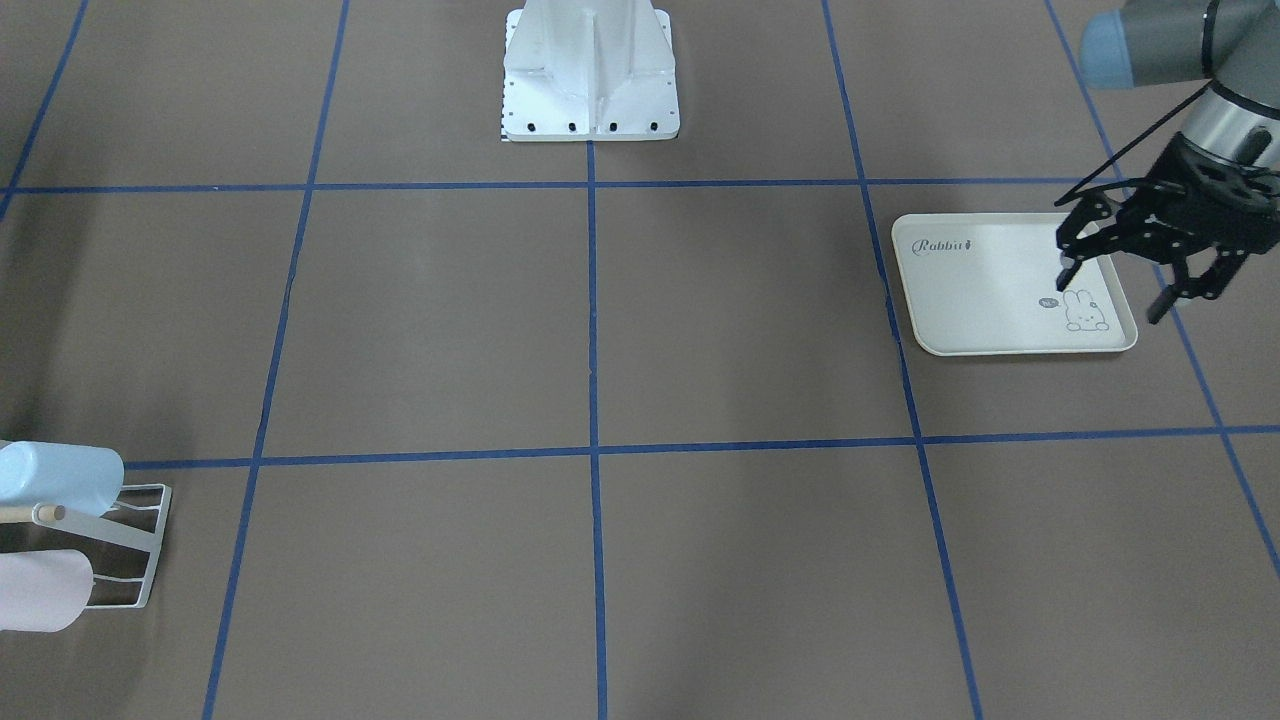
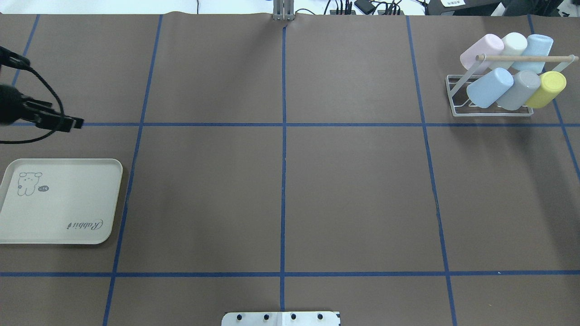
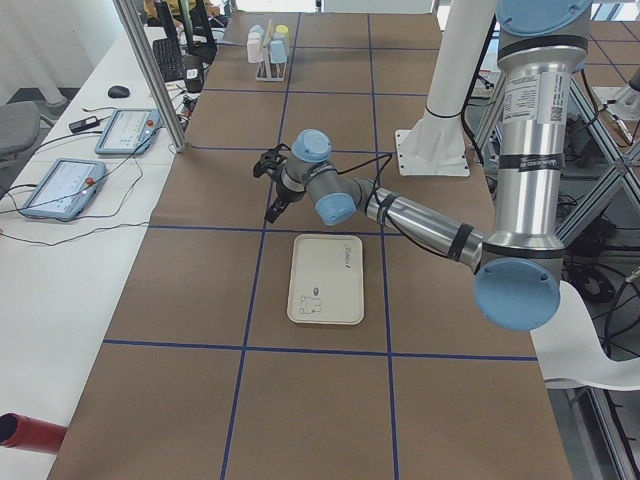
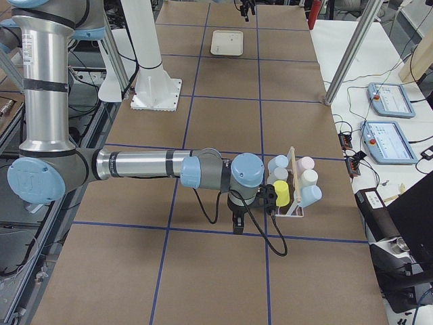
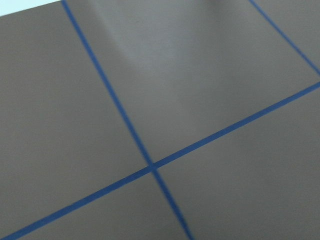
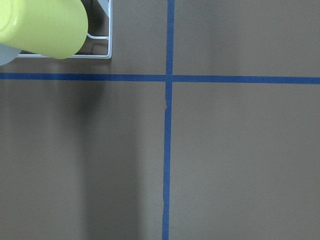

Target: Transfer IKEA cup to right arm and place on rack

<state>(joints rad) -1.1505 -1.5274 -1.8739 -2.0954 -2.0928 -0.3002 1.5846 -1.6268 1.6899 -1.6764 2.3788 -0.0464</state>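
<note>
Six cups (image 2: 489, 87) lie tilted on the rack (image 2: 494, 114) at the upper right of the overhead view, the yellow cup (image 2: 547, 88) at its front right end. The tray (image 2: 63, 208) lies at the lower left edge, and the table (image 2: 353, 194) spreads wide between them. The left fingers (image 1: 1068, 265) hang apart near the tray's edge. The right fingers (image 4: 237, 223) hover just beside the rack; they are apart.

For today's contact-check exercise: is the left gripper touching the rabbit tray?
Apart. In the overhead view, a strip of bare table shows between the left gripper and the rabbit tray.
</note>
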